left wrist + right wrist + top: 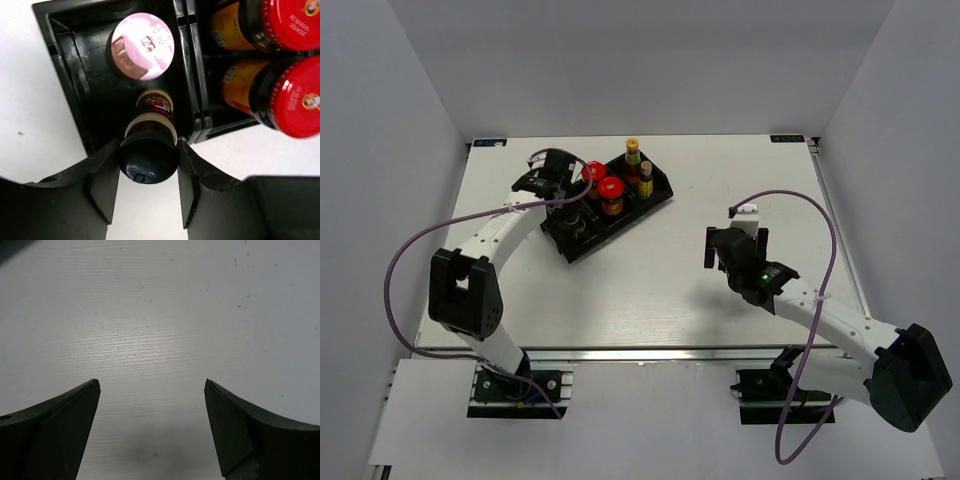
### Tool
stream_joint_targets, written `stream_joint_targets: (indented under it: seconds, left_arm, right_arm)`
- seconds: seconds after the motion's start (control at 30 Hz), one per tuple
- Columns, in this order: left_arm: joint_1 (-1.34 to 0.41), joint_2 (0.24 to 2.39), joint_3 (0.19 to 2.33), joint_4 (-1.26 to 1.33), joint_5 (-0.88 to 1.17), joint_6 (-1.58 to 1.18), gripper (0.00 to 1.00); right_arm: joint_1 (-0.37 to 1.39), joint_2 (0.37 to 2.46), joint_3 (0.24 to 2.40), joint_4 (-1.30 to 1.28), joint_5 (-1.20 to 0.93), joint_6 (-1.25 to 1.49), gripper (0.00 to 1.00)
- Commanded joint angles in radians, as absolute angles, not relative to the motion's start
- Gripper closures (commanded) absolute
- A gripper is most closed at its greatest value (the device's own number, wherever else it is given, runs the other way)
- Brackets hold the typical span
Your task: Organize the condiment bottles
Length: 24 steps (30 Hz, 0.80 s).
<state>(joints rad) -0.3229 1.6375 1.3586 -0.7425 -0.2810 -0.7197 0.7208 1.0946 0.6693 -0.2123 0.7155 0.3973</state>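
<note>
Fingers (102,175) of the left gripper (148,167) clench the round black lid of the dark-capped bottle (149,150), one pad pressed to each side of it, at the edge of a black three-compartment tray (65,55) that sits at an angle on a white table (20,100). The bottle's body reaches down into the end compartment nearest the left arm, close to the outer wall, and its lid rises above the tray's rim. Just beyond it in the same compartment stands the pink-capped bottle (142,46); whether the two touch cannot be told. Across the divider, the middle compartment holds the upper red-lidded jar (292,22) and the lower red-lidded jar (300,97), side by side, their yellow labels showing below the lids. Seen from overhead, the third compartment, at the tray's far end, carries the far slim sauce bottle (632,152) and the near slim sauce bottle (646,174), both upright with yellowish caps. The right gripper (152,390) hangs over bare tabletop well apart from the tray, to its right, with its jaws spread wide and nothing between them
</note>
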Motion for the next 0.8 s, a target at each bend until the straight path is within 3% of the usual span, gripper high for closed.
stream_joint_targets:
  seconds: [0.0,0.3,0.43,0.5,0.6,0.77]
  left_arm:
    - [-0.321,1.652,1.408,-0.693,-0.308,-0.712,0.64]
    - [-0.321,1.789,1.480,-0.749,-0.317,-0.713,0.61]
    - [-0.321,1.805,1.496,-0.759,-0.313,-0.709,0.46]
    - [-0.321,1.807,1.497,-0.762,-0.314,-0.709,0.31]
    - [-0.321,1.804,1.503,-0.765,-0.313,-0.709,0.17]
    - [-0.321,1.801,1.534,-0.781,-0.311,-0.700,0.13]
  right_arm:
    - [0.712,1.098,0.686,-0.179,0.749,0.385,0.11]
    - [0.698,1.118,0.690,-0.183,0.750,0.383,0.11]
    - [0.692,1.127,0.692,-0.184,0.747,0.383,0.11]
    - [0.690,1.134,0.692,-0.184,0.744,0.383,0.11]
    - [0.687,1.137,0.693,-0.183,0.738,0.383,0.11]
    - [0.686,1.135,0.693,-0.186,0.736,0.385,0.11]
